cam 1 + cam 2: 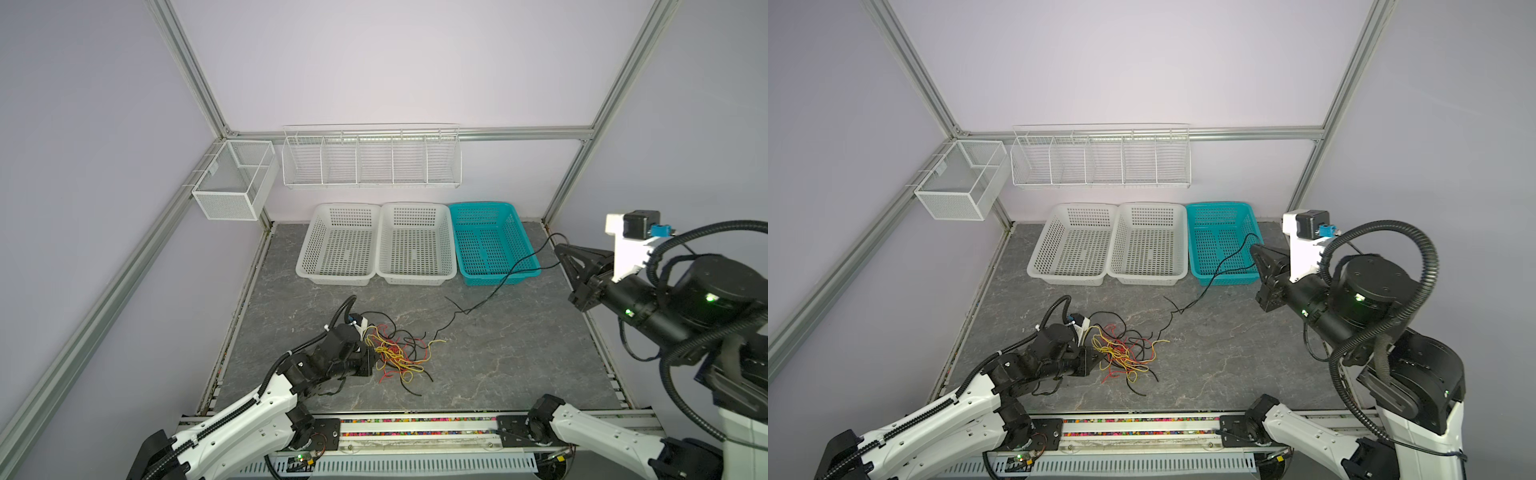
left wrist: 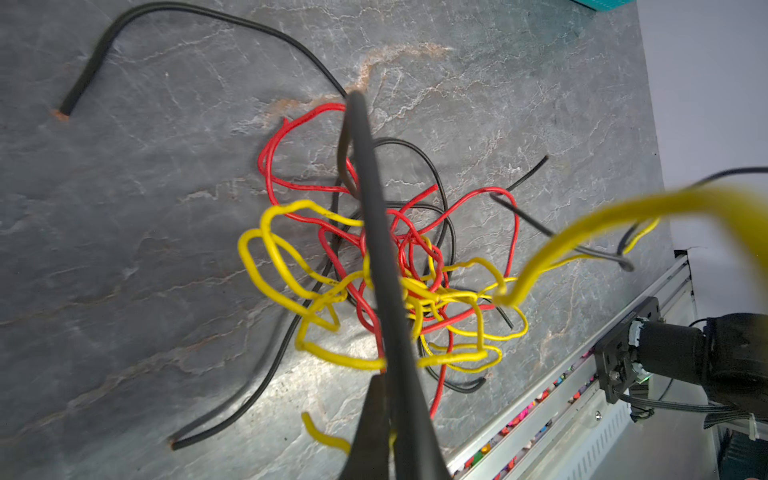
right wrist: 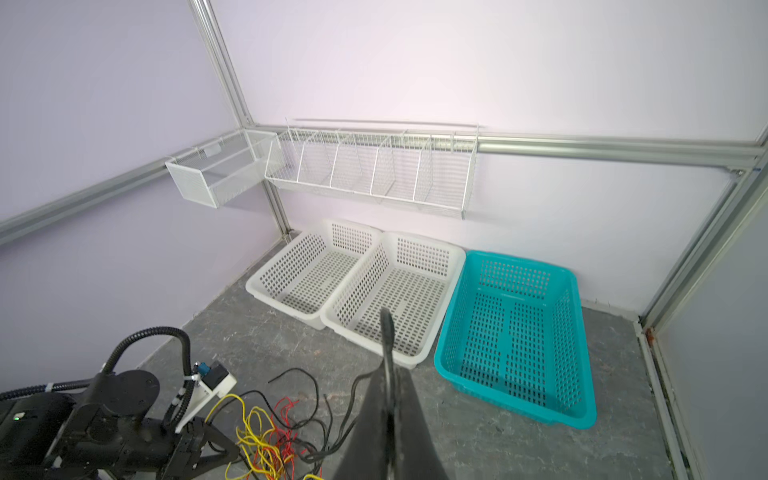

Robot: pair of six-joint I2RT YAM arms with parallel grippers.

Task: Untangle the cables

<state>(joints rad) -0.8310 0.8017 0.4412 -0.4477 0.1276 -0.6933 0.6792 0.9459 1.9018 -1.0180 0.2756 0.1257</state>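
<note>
Left wrist view alone shows the left gripper [image 2: 354,104] closed

We see the thin red, yellow and black cables [image 1: 397,357] knotted on the grey marbled tabletop [image 1: 498,365], that gripper at the knot, grip unclear. Both top views add the raised right gripper [image 1: 559,249] clamping one long black cable [image 1: 481,302]. We count two white perforated baskets [image 1: 307,249], one teal basket [image 1: 524,245], two wire racks [image 1: 372,166]; lilac walls [image 1: 395,62].

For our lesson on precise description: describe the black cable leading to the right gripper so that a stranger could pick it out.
On the grey tabletop, find the teal basket, rightmost of three at the back wall. A thin black cable rises past its front corner to the shut right gripper. Unlike the red, yellow and black tangle near the left gripper, it stretches out alone.
</note>
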